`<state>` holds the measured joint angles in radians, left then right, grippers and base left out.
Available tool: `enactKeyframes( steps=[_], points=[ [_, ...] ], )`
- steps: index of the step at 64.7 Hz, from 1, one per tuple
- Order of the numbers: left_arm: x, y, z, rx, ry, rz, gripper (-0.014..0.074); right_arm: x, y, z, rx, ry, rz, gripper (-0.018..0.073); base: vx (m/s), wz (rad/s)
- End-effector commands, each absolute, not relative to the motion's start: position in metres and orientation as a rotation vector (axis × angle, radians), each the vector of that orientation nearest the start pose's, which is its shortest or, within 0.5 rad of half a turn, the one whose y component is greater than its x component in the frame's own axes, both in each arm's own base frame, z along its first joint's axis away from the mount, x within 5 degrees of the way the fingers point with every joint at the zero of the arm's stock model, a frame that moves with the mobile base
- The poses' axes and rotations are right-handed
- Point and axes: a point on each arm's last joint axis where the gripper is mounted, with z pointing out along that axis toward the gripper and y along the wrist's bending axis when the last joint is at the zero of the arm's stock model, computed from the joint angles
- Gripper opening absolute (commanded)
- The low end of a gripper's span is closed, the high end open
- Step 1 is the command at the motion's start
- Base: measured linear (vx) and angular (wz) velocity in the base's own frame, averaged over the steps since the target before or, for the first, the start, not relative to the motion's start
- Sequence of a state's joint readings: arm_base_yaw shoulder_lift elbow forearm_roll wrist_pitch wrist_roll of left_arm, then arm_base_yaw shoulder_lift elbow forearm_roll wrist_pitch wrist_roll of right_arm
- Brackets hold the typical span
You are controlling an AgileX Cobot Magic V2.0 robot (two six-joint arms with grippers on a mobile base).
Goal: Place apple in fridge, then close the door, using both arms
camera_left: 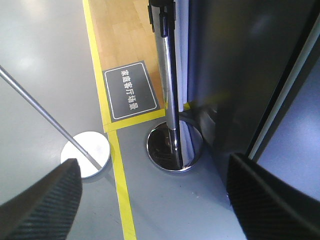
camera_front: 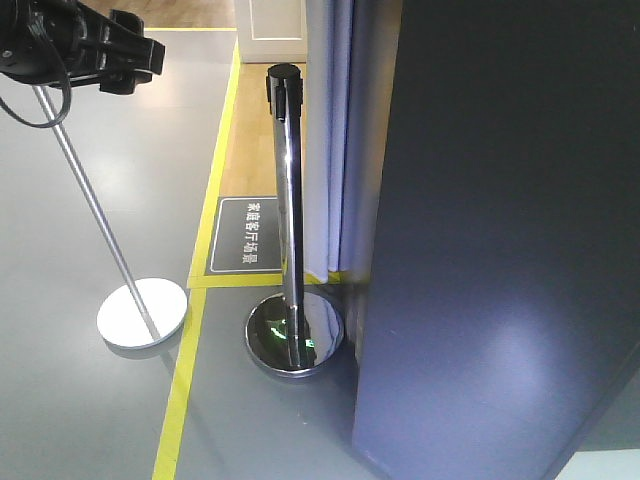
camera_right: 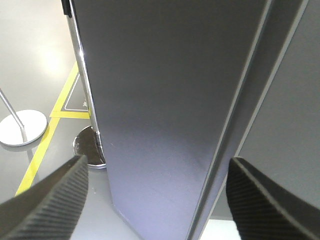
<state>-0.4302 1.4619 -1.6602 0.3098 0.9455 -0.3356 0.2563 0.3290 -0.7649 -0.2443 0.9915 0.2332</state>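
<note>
Fridge [camera_right: 165, 100] dark grey face fills right wrist view, door ajar. Left claw [camera_left: 155, 200] and right claw [camera_right: 155, 200] both spread wide, empty. Apple unseen. Chrome post [camera_front: 290, 200] stands beside fridge.

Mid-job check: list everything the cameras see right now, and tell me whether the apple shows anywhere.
fridge: one, dark grey outer face, fills the right side; interior not in view
apple: none in view
stanchion post: one, chrome with black top, on a round chrome base beside the fridge's left edge
thin pole stand: one, silver pole on a white round base, left on the grey floor
floor sign: one, dark grey with white characters, on the wooden floor behind the post
yellow tape: lines bordering the wooden floor
curtain: one, pale, behind the post
arm: one, black, top left of the front view
left fingers: two, black, apart, empty
right fingers: two, black, apart, empty
</note>
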Motion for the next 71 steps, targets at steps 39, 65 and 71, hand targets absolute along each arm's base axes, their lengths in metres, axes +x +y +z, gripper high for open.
enactKeyframes(
  steps=[39, 65, 71],
  points=[
    [0.285, -0.105, 0.471, 0.147, 2.066, -0.079, 0.0565, 0.174, 0.008, 0.401, 0.173, 1.8, -0.097, 0.0545, 0.0, 0.0],
    [0.285, -0.105, 0.471, 0.147, 2.066, -0.079, 0.0565, 0.285, -0.008, 0.426, 0.23, 1.807, -0.26, 0.0545, 0.0, 0.0],
    [0.285, -0.105, 0.471, 0.147, 2.067, -0.079, 0.0565, 0.303, -0.017, 0.425, 0.23, 1.786, -0.221, 0.0545, 0.0, 0.0]
  ],
)
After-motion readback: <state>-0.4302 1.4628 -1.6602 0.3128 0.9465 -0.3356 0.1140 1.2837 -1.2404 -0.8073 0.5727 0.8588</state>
